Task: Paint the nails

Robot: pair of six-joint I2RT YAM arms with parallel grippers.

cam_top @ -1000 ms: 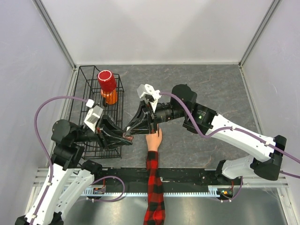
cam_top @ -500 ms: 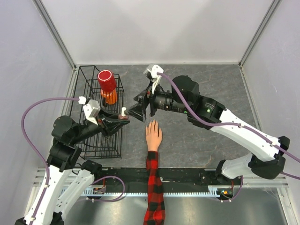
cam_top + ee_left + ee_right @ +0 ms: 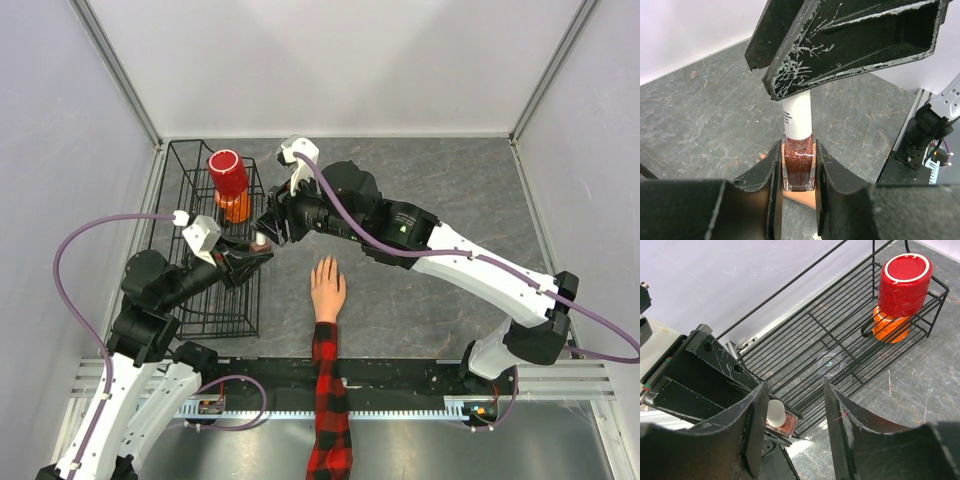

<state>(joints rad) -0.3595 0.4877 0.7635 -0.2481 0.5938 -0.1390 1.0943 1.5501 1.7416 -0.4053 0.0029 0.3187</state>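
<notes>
White-capped bottle (image 3: 798, 160) now under R gripper's (image 3: 796, 390) open jaws

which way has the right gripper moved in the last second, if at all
Yes: the right gripper went left and away from the mannequin hand, toward the wire rack.

I am pulling the nail polish bottle (image 3: 259, 241) in my left hand (image 3: 256, 257) away from the mannequin hand (image 3: 328, 290), out toward its 10 o'clock beside the wire rack (image 3: 190, 170). My right hand (image 3: 268, 228) is swinging after it, its jaws standing parted instead of closed as a second ago, arriving over the bottle's white cap (image 3: 797, 120).
</notes>
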